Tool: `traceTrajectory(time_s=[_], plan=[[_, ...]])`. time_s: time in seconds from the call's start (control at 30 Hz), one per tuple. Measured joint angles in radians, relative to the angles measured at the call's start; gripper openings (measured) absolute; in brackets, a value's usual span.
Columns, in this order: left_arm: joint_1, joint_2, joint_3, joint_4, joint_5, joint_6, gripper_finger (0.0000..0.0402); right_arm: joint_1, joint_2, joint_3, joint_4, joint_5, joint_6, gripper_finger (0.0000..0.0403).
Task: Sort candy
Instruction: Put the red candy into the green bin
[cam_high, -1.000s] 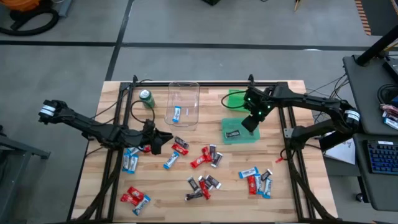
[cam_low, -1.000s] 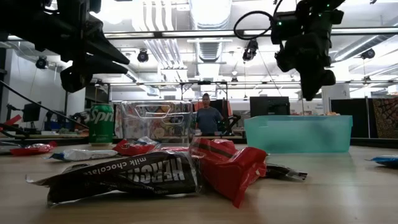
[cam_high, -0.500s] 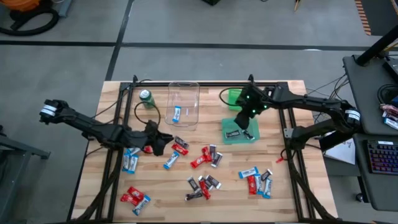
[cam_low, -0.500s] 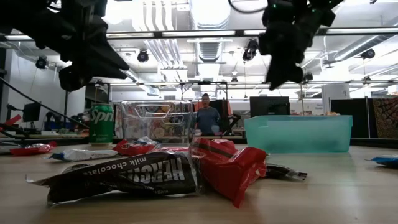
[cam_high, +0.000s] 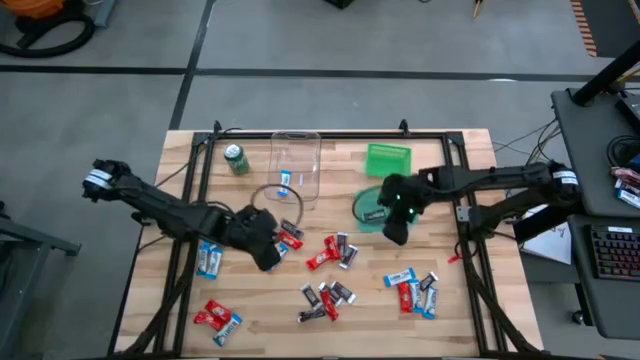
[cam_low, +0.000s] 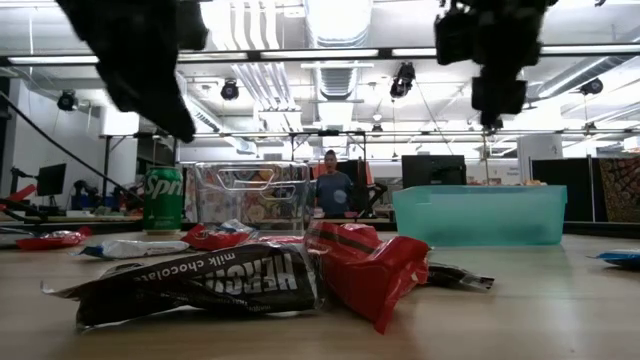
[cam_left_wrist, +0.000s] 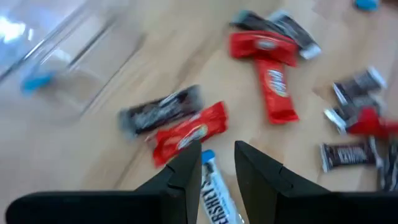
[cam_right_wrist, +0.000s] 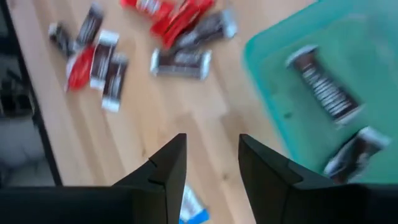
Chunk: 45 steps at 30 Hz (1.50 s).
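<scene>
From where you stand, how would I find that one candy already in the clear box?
Find the green soda can at the table's far left. Right beside it stands a clear plastic bin. The blue-and-white candy lies alone inside it; every other blue one sits loose on the wood.

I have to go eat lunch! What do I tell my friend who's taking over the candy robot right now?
Left gripper: open, empty, just above a blue candy on the table.
Right gripper: open, empty, beside the green bin.
Done: one blue candy is in the clear bin; two dark candies are in the green bin.
Left: most of the candy lies loose on the table in mixed piles of red, blue and dark. No red ones are sorted yet.
</scene>
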Motion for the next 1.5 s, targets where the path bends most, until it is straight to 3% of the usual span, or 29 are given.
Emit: traceTrajectory(time_s=[0.2,0.4,1.17,1.33,1.5], plan=[[-0.026,0.114,0.06,-0.017,0.029,0.411,0.0125,0.069,0.0,-0.014,0.004,0.009,-0.058,0.0133],[0.007,0.184,0.051,-0.003,-0.043,0.559,0.0167,0.09,0.0,-0.014,0.014,0.081,-0.105,0.0137],[0.055,0.314,-0.192,0.458,-0.083,0.6,0.0142,0.095,0.001,-0.015,0.068,0.104,-0.105,0.0133],[0.053,0.331,-0.202,0.475,-0.088,0.556,0.0117,0.095,0.001,-0.015,0.085,0.105,-0.123,0.0138],[0.051,0.33,-0.197,0.469,-0.087,0.527,0.0067,0.102,0.001,-0.024,0.141,0.107,-0.158,0.0139]])
